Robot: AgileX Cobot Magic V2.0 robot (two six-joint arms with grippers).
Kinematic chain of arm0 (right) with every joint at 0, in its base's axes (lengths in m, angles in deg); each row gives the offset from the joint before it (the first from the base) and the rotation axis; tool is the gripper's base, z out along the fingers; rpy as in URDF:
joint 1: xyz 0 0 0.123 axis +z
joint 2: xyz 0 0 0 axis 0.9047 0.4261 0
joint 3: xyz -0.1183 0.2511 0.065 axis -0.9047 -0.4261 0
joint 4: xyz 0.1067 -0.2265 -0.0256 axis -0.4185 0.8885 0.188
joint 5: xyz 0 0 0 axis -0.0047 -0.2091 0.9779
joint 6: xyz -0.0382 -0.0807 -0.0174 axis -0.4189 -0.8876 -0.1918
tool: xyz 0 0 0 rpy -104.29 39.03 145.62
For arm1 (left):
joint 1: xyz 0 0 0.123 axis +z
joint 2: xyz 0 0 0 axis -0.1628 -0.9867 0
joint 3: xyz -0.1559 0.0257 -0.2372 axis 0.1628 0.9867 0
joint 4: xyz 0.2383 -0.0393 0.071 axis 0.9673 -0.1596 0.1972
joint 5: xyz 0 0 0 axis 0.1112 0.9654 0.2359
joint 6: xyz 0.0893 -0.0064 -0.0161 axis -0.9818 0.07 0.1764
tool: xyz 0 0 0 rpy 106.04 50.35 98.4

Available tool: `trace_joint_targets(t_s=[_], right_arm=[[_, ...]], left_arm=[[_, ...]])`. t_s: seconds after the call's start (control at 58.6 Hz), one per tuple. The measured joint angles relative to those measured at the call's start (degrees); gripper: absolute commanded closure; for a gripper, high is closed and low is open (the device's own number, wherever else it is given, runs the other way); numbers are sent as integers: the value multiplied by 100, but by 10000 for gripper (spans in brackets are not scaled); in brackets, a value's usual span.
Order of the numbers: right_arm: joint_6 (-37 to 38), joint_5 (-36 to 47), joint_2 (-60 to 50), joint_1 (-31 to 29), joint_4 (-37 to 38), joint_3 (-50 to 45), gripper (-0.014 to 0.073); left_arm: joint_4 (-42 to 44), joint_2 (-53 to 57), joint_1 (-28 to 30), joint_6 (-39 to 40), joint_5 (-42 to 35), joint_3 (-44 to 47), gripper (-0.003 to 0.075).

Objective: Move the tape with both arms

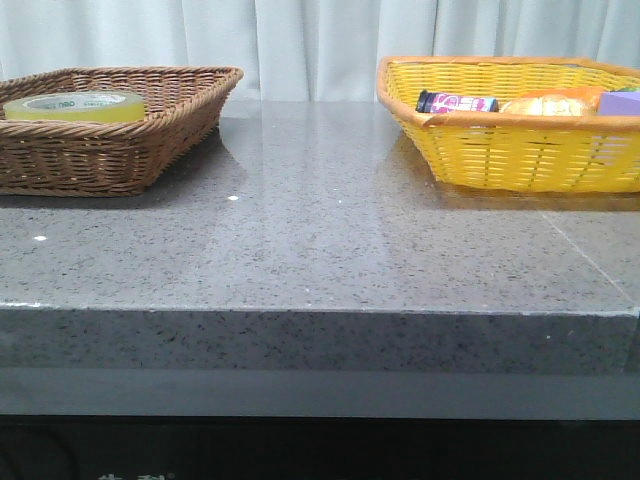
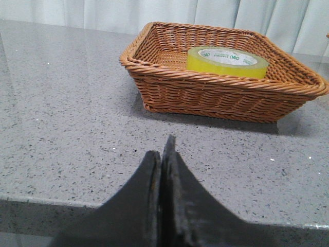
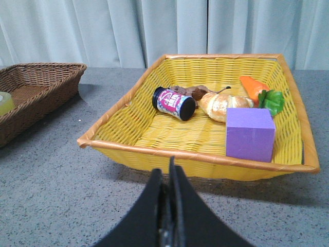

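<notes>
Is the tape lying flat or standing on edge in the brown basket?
Flat: the tape rests with its white core facing up inside the brown basket.

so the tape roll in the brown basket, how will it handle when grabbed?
The tape lies flat on its side in the brown basket, so it probably won't roll until tilted upright. It looks rigid, a thick wound ring. Its glossy yellow side may be a bit slippery.

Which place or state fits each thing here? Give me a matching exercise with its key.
Things:
1. tape
2. purple block
3. left gripper
4. dark bottle

Places or states:
A. lying on its side in the yellow basket
B. shut, holding nothing
C. flat in the brown basket
D. standing near the yellow basket's front rim

Pairs: 1-C, 2-D, 3-B, 4-A
</notes>
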Motion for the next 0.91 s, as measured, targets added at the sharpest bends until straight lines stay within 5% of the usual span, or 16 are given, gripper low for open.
trace_joint_targets(t_s=[0.666, 0.905], right_arm=[[0, 0, 0, 0, 197, -11, 714], [125, 716, -171, 0, 674, -741, 714]], left_arm=[[0, 0, 0, 0, 0, 0, 740], [0, 0, 0, 0, 0, 0, 740]])
